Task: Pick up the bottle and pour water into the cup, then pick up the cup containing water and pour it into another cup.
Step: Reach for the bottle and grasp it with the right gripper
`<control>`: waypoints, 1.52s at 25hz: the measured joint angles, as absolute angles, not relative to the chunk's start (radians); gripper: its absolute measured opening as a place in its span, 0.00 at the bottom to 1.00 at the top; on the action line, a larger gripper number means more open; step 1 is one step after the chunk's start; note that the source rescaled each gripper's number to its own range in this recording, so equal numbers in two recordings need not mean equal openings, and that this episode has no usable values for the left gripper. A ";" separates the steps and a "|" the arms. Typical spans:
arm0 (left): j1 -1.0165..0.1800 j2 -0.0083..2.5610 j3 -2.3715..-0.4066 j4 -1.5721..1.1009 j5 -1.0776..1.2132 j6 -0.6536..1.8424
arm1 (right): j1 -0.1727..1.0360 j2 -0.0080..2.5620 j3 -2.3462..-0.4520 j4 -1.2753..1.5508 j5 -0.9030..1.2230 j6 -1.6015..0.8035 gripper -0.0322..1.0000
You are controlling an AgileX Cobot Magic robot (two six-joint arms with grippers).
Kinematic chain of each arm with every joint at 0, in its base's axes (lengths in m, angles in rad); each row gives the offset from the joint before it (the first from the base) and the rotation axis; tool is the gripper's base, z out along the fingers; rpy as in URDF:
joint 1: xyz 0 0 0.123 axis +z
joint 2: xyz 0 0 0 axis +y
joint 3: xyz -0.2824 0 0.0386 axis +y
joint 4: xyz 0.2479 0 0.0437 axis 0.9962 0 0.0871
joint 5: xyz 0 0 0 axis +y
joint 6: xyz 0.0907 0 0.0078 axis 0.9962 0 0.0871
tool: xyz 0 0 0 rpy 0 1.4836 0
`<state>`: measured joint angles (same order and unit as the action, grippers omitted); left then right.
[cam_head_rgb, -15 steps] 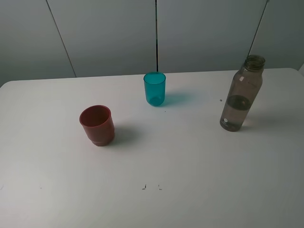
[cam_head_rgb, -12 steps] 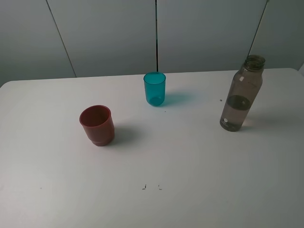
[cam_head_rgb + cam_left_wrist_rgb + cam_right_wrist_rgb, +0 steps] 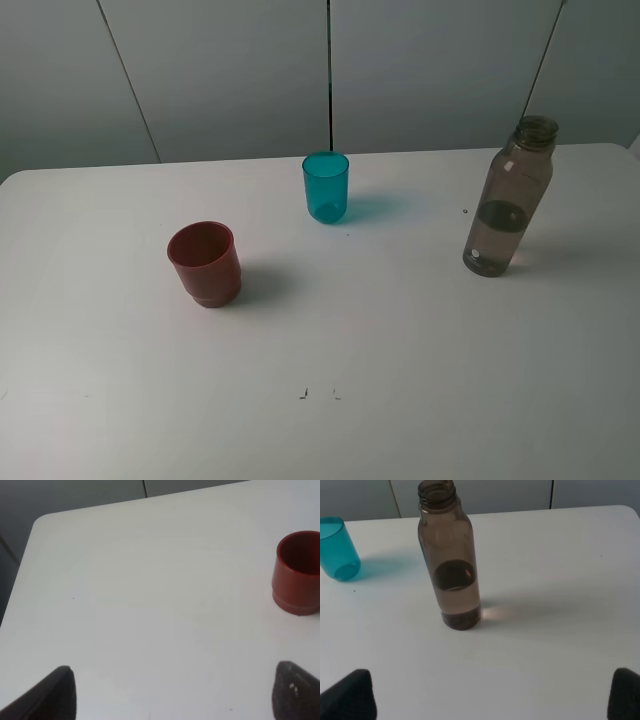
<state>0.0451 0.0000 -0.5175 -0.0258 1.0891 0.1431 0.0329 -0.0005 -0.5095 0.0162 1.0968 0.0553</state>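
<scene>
The smoky grey-brown bottle [image 3: 508, 198] stands upright and uncapped at the right of the white table, part filled with water; it also shows in the right wrist view [image 3: 449, 555]. The teal cup [image 3: 326, 187] stands at the back middle and shows in the right wrist view [image 3: 338, 548]. The red-brown cup [image 3: 205, 263] stands at the left and shows in the left wrist view [image 3: 297, 573]. Neither gripper shows in the exterior view. My left gripper [image 3: 172, 692] is open and empty, short of the red-brown cup. My right gripper [image 3: 490, 697] is open and empty, short of the bottle.
The white table [image 3: 380, 330] has a rounded back left corner [image 3: 42, 522]. A grey panelled wall [image 3: 230, 70] rises behind its back edge. Two small dark marks [image 3: 318, 394] lie near the table's front.
</scene>
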 joint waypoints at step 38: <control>0.045 0.000 -0.518 -0.026 1.089 0.143 | 0.033 0.103 -0.588 0.014 0.973 0.061 1.00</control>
<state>0.0451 0.0000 -0.5175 -0.0258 1.0891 0.1431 0.0329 0.1030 -0.5876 0.0140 0.9731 0.0615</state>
